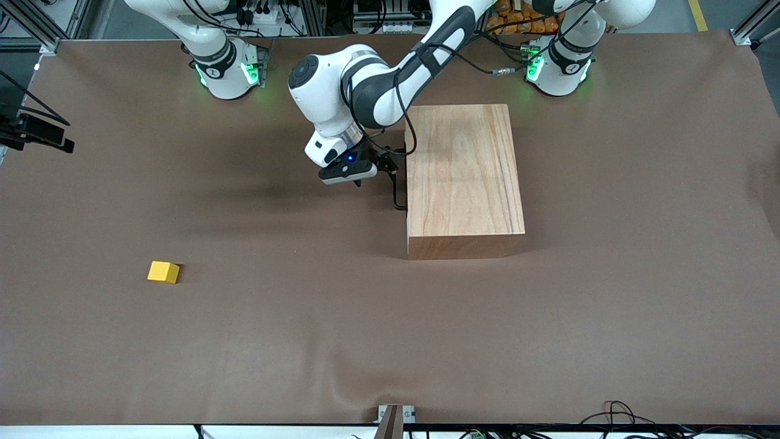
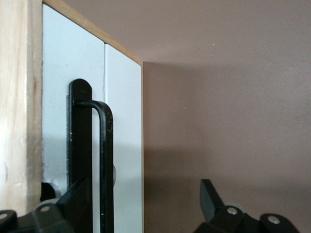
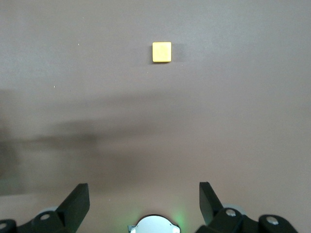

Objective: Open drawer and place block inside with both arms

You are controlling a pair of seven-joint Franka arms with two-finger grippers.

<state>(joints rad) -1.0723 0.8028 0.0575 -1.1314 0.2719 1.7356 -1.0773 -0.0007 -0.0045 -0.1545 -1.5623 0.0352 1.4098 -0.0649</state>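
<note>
The wooden box (image 1: pixel 463 177) stands in the middle of the table with the drawer shut; its white front (image 2: pixel 121 145) faces the right arm's end. The black loop handle (image 1: pixel 399 183) also shows in the left wrist view (image 2: pixel 106 160). My left gripper (image 1: pixel 390 166) is at the handle, open (image 2: pixel 144 187), with the loop between its fingers, close to one finger (image 2: pixel 77 199). The yellow block (image 1: pixel 163 272) lies on the table toward the right arm's end, nearer the front camera. My right gripper (image 3: pixel 144 187) is open and empty, high over the table, with the block (image 3: pixel 162 52) in its view.
A brown mat (image 1: pixel 390 341) covers the table. The two green-lit arm bases (image 1: pixel 228 70) (image 1: pixel 557 67) stand along the edge farthest from the front camera. The black device (image 1: pixel 36 131) in the front view is my right gripper, held high at the right arm's end.
</note>
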